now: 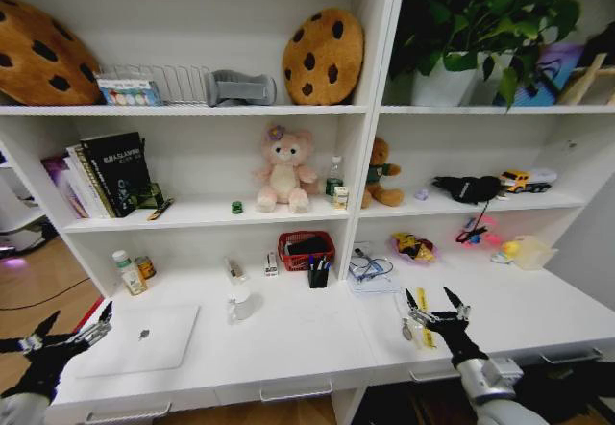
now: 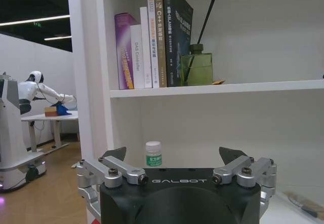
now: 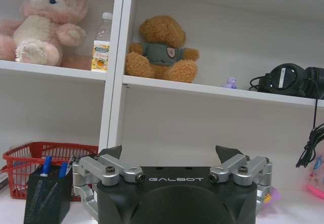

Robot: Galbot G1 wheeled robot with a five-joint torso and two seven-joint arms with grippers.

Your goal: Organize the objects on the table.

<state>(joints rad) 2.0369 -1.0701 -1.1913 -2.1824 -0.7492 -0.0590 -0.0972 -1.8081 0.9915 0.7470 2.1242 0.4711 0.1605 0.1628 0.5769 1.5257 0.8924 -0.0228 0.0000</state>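
The silver laptop [image 1: 144, 338] lies shut on the left part of the long white table [image 1: 298, 343]. My left gripper [image 1: 72, 324] hovers open at the laptop's left edge, empty; in the left wrist view the left gripper [image 2: 174, 154] faces a small white bottle [image 2: 153, 154] at the back. My right gripper [image 1: 430, 298] stands open and empty over the table's right part, beside a slim pen-like item [image 1: 406, 324] and a yellow strip [image 1: 423, 329]. In the right wrist view the right gripper [image 3: 169, 152] faces the shelves. A tiny green toy car [image 1: 236, 208] sits on the shelf beside the pink plush bear [image 1: 284, 170].
A white mug [image 1: 240, 302], red basket [image 1: 307, 249], black pen holder [image 1: 318, 273] and coiled cables [image 1: 370, 269] stand toward the table's back. Two bottles [image 1: 130, 273] sit at the back left. Books [image 2: 152, 41] and a green diffuser [image 2: 196, 67] are on the shelf above. Drawer handles [image 1: 293, 391] line the front.
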